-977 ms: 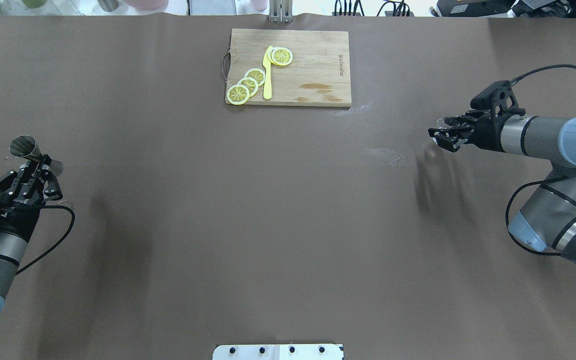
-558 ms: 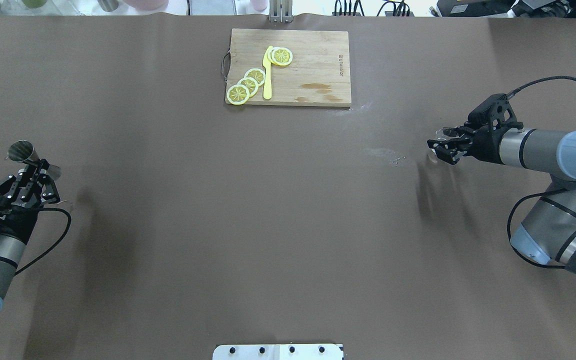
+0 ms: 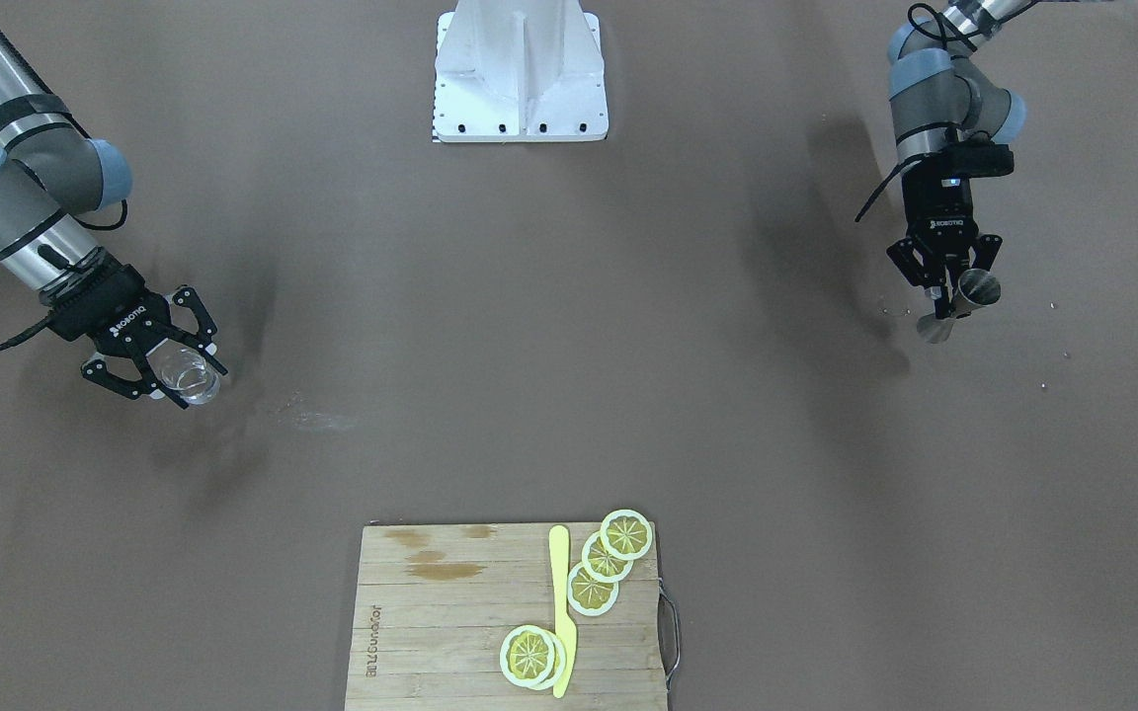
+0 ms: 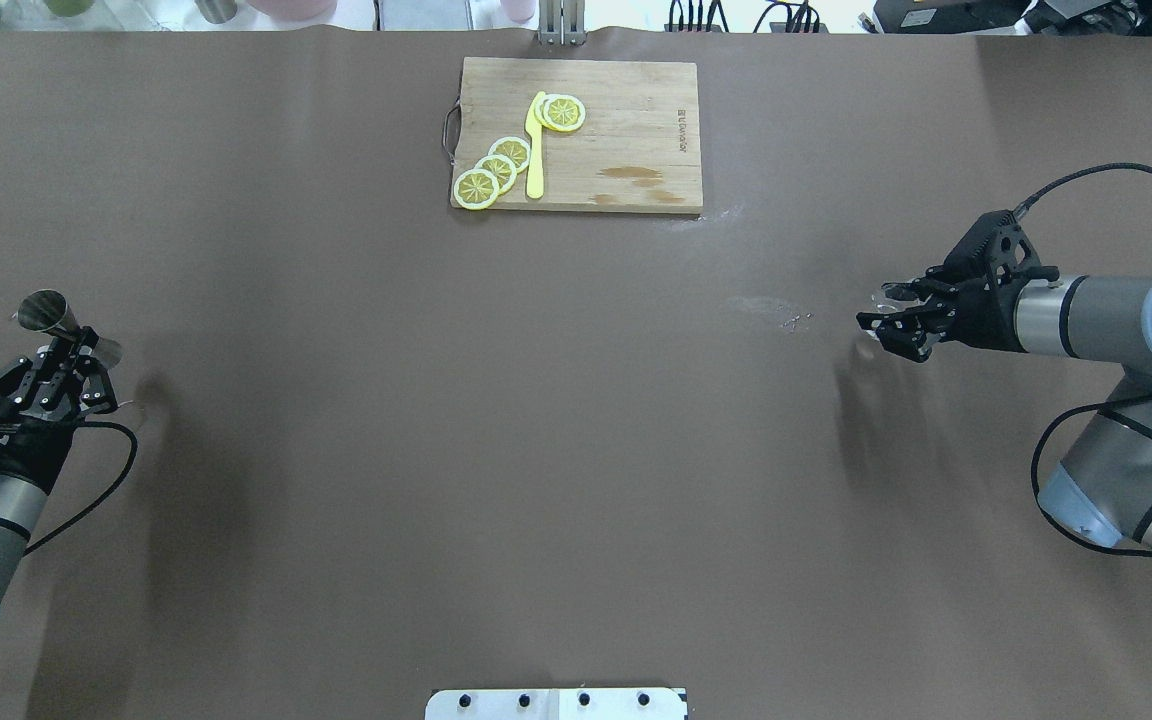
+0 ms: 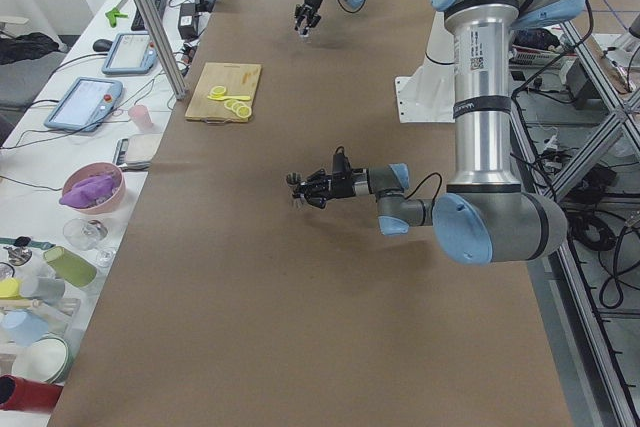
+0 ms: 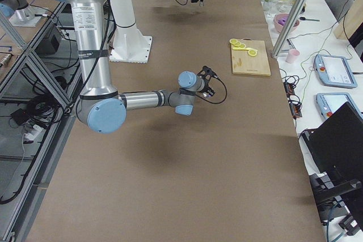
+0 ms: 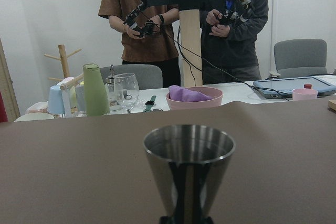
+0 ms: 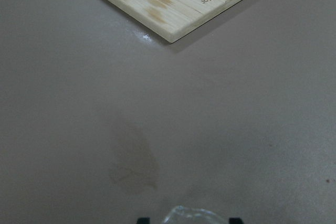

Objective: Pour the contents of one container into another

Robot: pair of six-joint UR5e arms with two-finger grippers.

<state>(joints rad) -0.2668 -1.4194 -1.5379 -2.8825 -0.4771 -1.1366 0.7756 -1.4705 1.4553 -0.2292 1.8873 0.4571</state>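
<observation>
At the left edge of the overhead view the left claw (image 4: 76, 345) is closed on the narrow waist of the steel jigger (image 4: 48, 310). One cone sticks out to the upper left of the fingers and the other to the lower right. In the left wrist view the jigger (image 7: 189, 163) fills the lower middle of the frame with its open mouth up. Behind it, past the table edge, two people stand at the top of the frame, and cups, a wine glass and a pink bowl (image 7: 194, 98) sit on a side bench.

At the right of the overhead view the right claw (image 4: 878, 322) is spread about as wide as the small clear glass (image 4: 880, 296), with a finger on either side gripping it. The front-facing view shows the glass (image 3: 186, 373) at middle left, between the black fingers (image 3: 196, 326).

The two claws are well apart, at opposite sides of the brown table (image 4: 536, 450). At top centre lies a wooden cutting board (image 4: 636, 120) with lemon slices (image 4: 496, 170) and a yellow knife (image 4: 535, 150).
</observation>
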